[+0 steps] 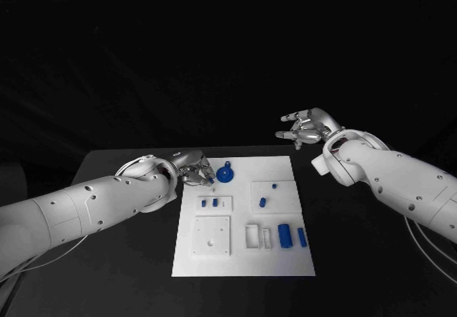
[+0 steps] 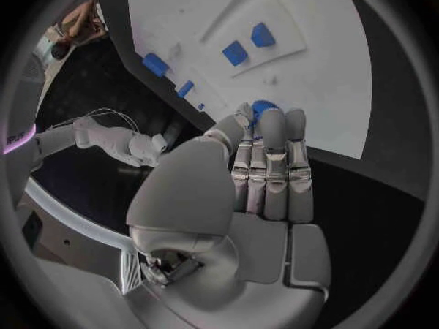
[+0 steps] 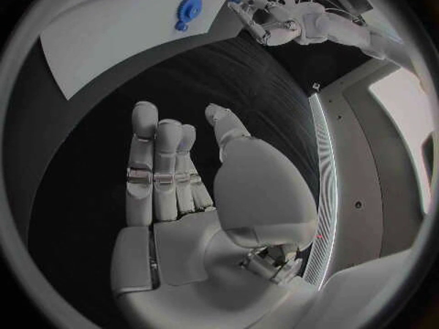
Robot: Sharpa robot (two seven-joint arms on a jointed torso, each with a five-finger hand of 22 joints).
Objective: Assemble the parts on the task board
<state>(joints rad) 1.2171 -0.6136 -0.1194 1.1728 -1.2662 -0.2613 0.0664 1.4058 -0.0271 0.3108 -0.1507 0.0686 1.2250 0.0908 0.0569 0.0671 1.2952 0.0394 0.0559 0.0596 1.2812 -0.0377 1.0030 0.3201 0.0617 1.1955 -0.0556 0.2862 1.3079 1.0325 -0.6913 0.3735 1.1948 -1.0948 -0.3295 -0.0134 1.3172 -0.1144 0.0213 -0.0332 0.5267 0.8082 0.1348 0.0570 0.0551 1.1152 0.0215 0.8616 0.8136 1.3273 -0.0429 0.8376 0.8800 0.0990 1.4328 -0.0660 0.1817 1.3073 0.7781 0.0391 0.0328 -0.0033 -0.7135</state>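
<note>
The white task board lies in the middle of the black tabletop. The left robot hand is at the board's far left corner, right by a round blue part with teeth like a gear. Its fingers are straight and close together, their tips at a small blue part beside the round one; I cannot tell if it holds it. The right robot hand is up off the board, past its far right corner, with fingers spread and nothing in it. More blue parts lie on the board: two long ones near the right edge and small ones in the middle
</note>
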